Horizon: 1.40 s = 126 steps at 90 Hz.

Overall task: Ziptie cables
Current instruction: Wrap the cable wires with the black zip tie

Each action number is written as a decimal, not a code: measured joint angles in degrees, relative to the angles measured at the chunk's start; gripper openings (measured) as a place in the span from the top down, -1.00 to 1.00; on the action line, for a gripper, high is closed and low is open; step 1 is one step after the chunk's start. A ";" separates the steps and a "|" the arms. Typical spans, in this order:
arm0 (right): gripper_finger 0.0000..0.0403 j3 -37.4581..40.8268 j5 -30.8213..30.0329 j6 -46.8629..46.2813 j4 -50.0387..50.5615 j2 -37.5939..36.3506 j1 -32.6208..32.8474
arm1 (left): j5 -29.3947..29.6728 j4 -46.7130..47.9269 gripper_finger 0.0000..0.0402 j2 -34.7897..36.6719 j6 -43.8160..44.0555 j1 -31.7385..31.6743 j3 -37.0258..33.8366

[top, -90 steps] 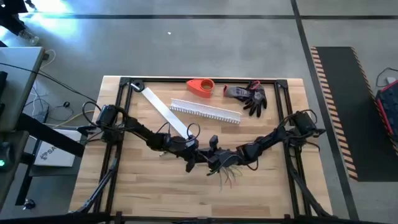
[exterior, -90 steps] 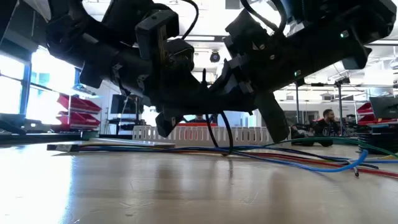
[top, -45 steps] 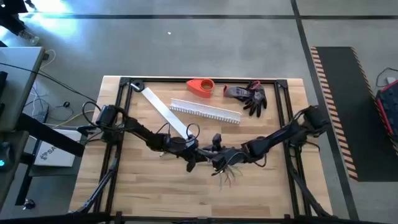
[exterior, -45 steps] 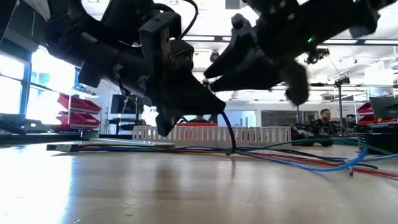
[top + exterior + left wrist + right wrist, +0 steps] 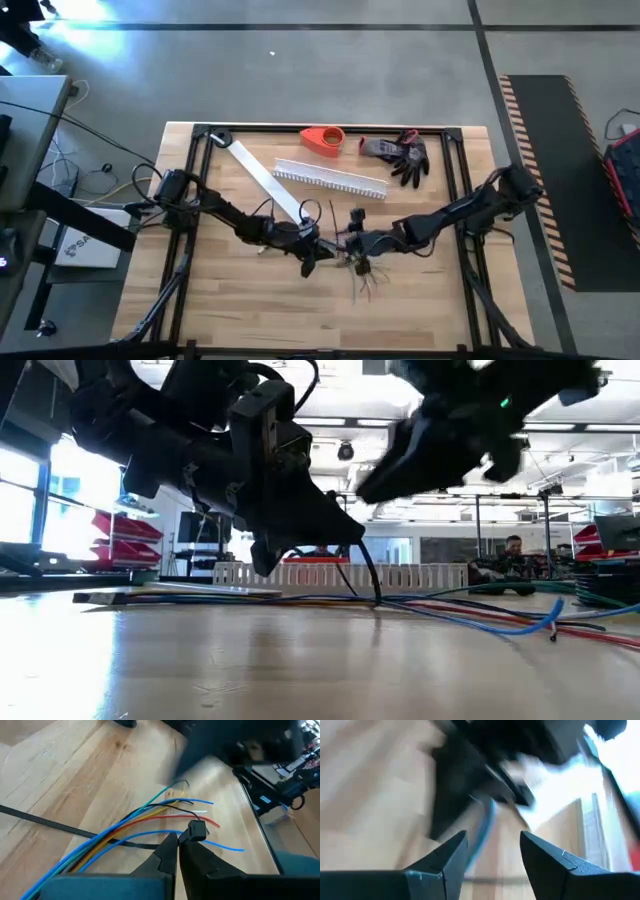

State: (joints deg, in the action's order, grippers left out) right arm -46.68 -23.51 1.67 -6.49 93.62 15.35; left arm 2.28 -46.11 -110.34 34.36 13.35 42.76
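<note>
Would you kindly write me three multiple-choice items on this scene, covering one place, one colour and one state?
1. Where does the red plastic piece lie?
A. beside the dark fabric glove
B. on the floor
C. on a shelf
2. What colour is the thin plastic zip tie?
A. white
B. black
C. orange
3. How is the right end effector?
A. shut on the zip tie
B. shut on the glove
C. open
Answers: 1 A, the high view shows them side by side; 2 B, the left wrist view shows a black strap; 3 C, a gap separates its fingers.
</note>
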 joint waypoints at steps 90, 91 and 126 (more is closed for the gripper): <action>0.66 9.22 25.53 -17.98 -24.66 12.57 -17.64 | 0.10 0.00 1.00 -0.04 -0.52 0.19 -0.04; 0.68 9.22 25.52 -17.76 -24.67 12.57 -17.64 | 0.09 0.00 1.00 -0.04 -0.52 0.19 -0.04; 1.00 9.22 13.94 3.91 -25.98 11.77 -11.73 | -5.47 0.33 1.00 2.14 -0.29 -0.81 -0.06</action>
State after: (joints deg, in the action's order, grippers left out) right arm -37.45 -9.57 5.57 -32.47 105.39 3.62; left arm -3.19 -45.78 -108.20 34.07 12.54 42.70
